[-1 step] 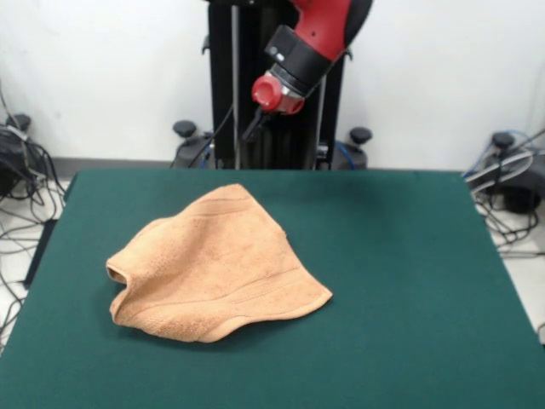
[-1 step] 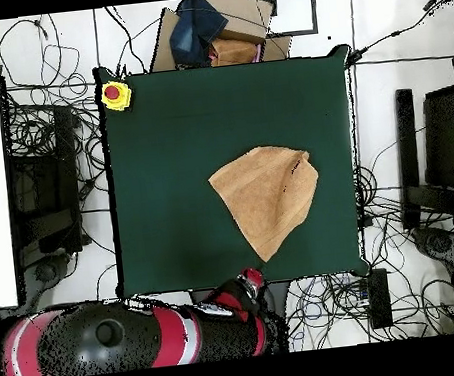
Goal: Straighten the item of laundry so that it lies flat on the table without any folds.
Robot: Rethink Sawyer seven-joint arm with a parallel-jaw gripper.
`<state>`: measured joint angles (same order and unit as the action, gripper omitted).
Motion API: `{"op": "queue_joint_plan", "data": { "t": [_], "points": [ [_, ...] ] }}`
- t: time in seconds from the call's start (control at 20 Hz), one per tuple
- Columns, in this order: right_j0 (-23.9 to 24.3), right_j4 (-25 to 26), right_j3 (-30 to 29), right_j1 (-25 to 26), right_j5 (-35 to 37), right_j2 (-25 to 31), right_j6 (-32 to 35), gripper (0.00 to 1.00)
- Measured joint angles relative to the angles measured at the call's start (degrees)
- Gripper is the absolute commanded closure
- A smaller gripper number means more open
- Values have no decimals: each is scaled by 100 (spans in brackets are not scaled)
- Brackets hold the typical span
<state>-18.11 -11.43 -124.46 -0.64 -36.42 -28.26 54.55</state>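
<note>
Lying rumpled with raised folds, the peach-orange towel (image 1: 217, 268) rested left of centre on the green table (image 1: 409, 281); the gripper (image 1: 255, 126) hung above the far edge, finger state unclear.

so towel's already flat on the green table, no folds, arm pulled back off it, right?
Not flat. In the front view the towel is rumpled, with a raised ridge and a curled-under edge. The rest holds: it lies on the green table and the arm is off it.

The peach-orange terry towel (image 1: 217, 268) lies rumpled on the green table (image 1: 409, 281), bunched into a rough triangle. One edge curls up in a fold.
</note>
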Motion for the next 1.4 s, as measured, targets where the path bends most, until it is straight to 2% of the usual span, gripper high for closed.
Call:
{"op": "queue_joint_plan", "data": {
  "t": [0.4,0.85,1.4],
  "points": [
    [22,95,-154,75,-97,0,0,100],
    [249,474,-241,-7,-97,2,0,100],
    [881,1149,-245,-689,-96,55,0,100]
  ]
}}
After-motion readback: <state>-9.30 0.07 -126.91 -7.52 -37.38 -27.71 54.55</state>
